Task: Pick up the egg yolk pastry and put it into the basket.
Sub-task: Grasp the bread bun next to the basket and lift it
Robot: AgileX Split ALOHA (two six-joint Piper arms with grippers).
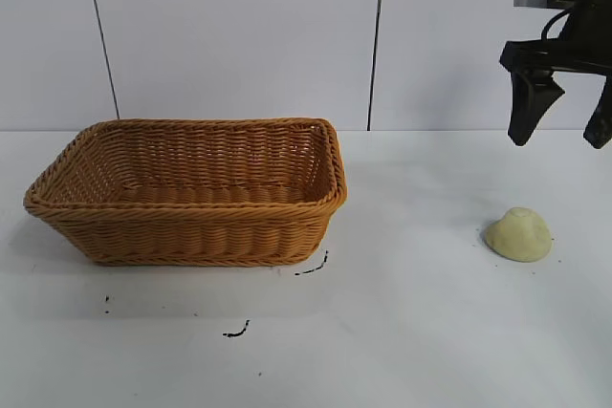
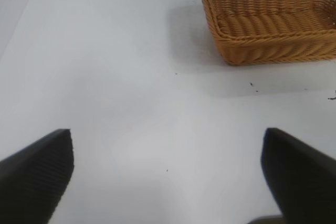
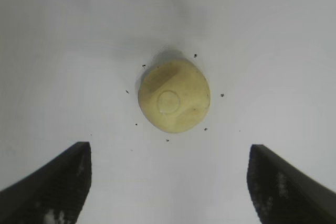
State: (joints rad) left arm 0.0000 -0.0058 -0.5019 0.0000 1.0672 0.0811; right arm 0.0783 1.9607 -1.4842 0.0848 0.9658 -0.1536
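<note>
In the exterior view we count one basket, one pastry and one arm. The woven orange-brown basket, rectangular with sloping sides and a braided rim, sits left of centre on the white table. The small pale yellow dome lies on the table at lower right, well apart from the basket. At upper right the right tool hangs above the pastry, its two dark fingers spread and pointing down.

In the left wrist view we see the left tool spread wide over bare table, with the basket at the upper right of the frame.

In the right wrist view the smooth, matte pastry lies centred between the spread black fingers, untouched, dark specks around it.
</note>
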